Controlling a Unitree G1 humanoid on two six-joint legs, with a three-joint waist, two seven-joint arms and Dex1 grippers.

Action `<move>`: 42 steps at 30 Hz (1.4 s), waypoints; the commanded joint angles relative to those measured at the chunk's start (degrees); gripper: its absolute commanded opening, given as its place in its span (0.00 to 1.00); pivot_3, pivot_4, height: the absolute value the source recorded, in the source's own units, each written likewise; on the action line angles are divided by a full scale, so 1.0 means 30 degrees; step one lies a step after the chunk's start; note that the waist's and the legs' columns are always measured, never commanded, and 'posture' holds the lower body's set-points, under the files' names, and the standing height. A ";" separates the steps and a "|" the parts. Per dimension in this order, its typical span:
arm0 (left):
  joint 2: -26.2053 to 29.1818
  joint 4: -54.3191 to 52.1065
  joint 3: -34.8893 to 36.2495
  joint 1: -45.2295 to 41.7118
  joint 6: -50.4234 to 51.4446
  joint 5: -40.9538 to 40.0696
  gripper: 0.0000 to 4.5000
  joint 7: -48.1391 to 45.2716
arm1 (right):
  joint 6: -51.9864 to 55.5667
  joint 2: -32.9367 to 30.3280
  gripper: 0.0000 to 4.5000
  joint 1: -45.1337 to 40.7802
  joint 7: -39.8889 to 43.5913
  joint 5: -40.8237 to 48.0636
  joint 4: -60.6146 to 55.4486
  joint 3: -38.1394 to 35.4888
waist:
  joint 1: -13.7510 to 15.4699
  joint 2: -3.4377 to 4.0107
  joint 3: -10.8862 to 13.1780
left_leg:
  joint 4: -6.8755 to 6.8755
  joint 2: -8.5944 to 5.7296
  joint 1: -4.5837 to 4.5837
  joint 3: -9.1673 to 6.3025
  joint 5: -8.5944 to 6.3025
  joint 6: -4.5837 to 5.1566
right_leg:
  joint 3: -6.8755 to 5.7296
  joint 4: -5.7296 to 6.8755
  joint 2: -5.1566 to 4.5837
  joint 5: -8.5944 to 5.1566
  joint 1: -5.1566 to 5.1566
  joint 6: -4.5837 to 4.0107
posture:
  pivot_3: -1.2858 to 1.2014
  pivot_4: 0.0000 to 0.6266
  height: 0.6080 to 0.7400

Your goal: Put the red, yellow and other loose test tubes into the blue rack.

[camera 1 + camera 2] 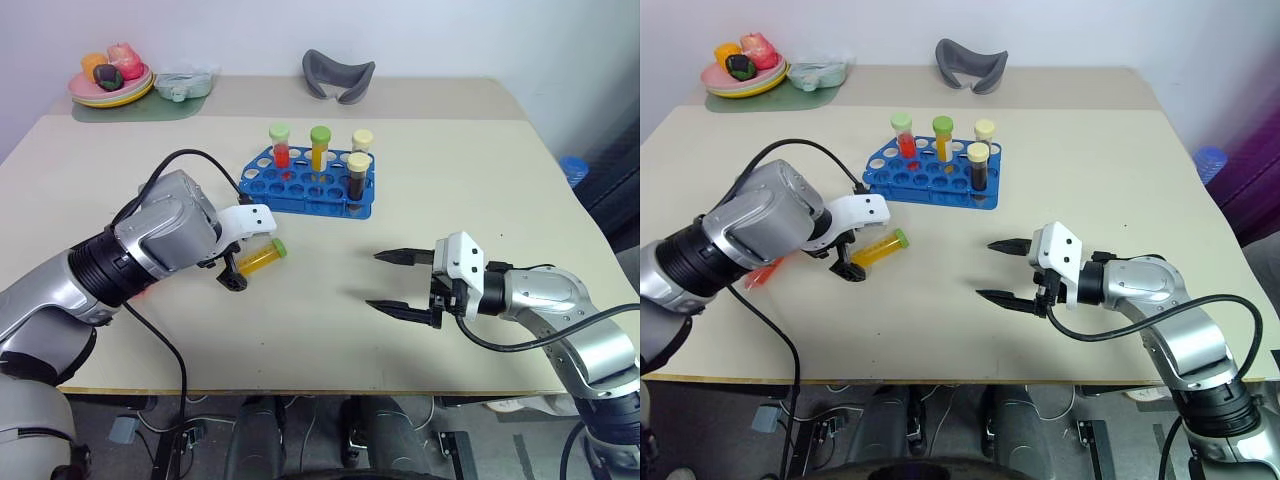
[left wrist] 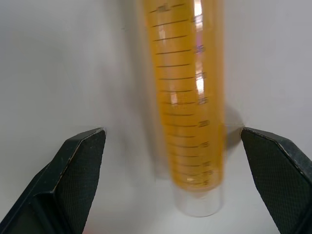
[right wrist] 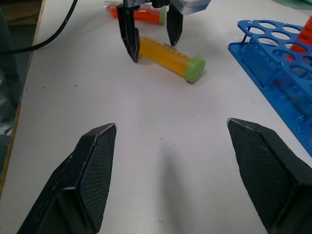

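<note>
Left end effector hangs over the lying yellow-filled, green-capped plastic test tube, fingers spread either side, lined up to pinch it. Right end effector waits open, empty, near right. Bright blue holed plastic rack sits beyond on the beige bench, four tubes upright inside.

The surface looks matt, smooth and beige. The blue rack is glossy moulded plastic. The lying yellow tube is clear, shiny plastic with printed marks. The left gripper has fingers with dull, finely textured black pads.
</note>
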 commanded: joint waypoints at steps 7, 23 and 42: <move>-0.0751 -0.0085 0.0517 0.0261 0.1600 -0.1317 1.00 0.1991 | -0.0342 0.0366 0.82 -0.0289 -0.0010 -0.0053 -0.0321 0.0111 | 0.0053 0.0003 -0.0003 | 0.0000 -0.0018 0.0040 -0.0002 -0.0001 0.0001 | 0.0002 0.0000 -0.0014 -0.0007 0.0047 0.0012 | 0.52 0.24 0.39; -0.0586 0.0003 0.0565 0.0003 0.1683 -0.2768 0.49 0.3391 | -0.0319 0.0476 0.84 -0.0289 0.0005 -0.0099 -0.0431 0.0342 | 0.0022 0.0012 -0.0009 | 0.0000 -0.0022 0.0070 -0.0003 -0.0001 0.0001 | 0.0007 0.0012 -0.0016 -0.0007 0.0068 0.0012 | 0.52 0.24 0.39; -0.3171 -0.4363 1.5364 0.4208 -0.4567 -0.5955 0.18 0.8695 | -0.0055 0.0455 0.84 0.0342 -0.0695 0.0067 -0.0877 -0.0257 | 0.0065 -0.0008 0.0003 | 0.0032 -0.0032 0.0046 -0.0005 0.0000 0.0000 | 0.0025 0.0038 -0.0037 -0.0008 0.0045 0.0014 | 0.52 0.24 0.39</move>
